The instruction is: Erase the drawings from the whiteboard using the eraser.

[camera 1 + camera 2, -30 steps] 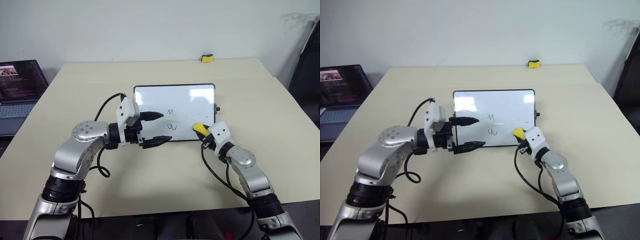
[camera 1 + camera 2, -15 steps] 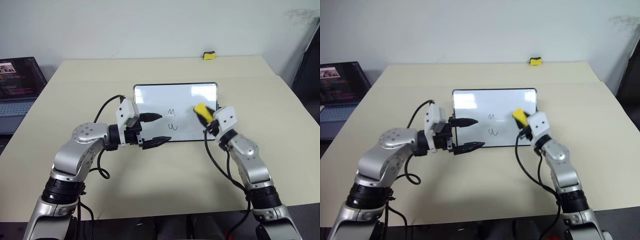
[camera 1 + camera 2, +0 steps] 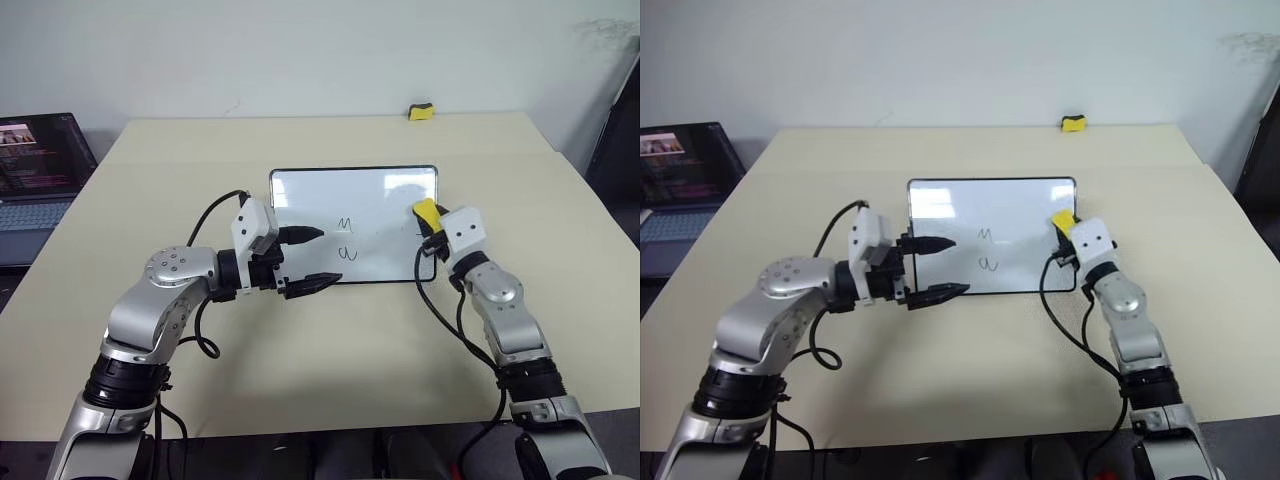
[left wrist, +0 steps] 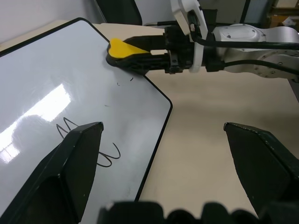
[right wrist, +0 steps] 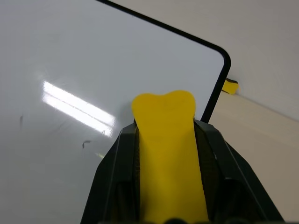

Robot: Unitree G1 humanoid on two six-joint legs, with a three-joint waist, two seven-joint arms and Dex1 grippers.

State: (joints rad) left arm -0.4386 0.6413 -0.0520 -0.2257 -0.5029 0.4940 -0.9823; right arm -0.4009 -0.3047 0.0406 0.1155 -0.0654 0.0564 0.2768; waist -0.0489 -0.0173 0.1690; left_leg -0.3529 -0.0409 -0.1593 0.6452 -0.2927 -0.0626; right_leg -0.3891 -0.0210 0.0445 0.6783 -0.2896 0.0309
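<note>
Right end effector (image 3: 428,222) pinching eraser (image 3: 425,212) at whiteboard (image 3: 370,190) right edge; we should press flat and sweep left across squiggles (image 3: 345,238). Left end effector (image 3: 310,260) spread.

The right gripper (image 5: 168,177) has its black jaws clamped on the yellow eraser (image 5: 167,154), low in the frame's centre. Behind it the whiteboard (image 5: 70,56) covers the left and upper left. A second yellow block (image 5: 229,86) lies on the beige worktop (image 5: 261,60) at right.
</note>
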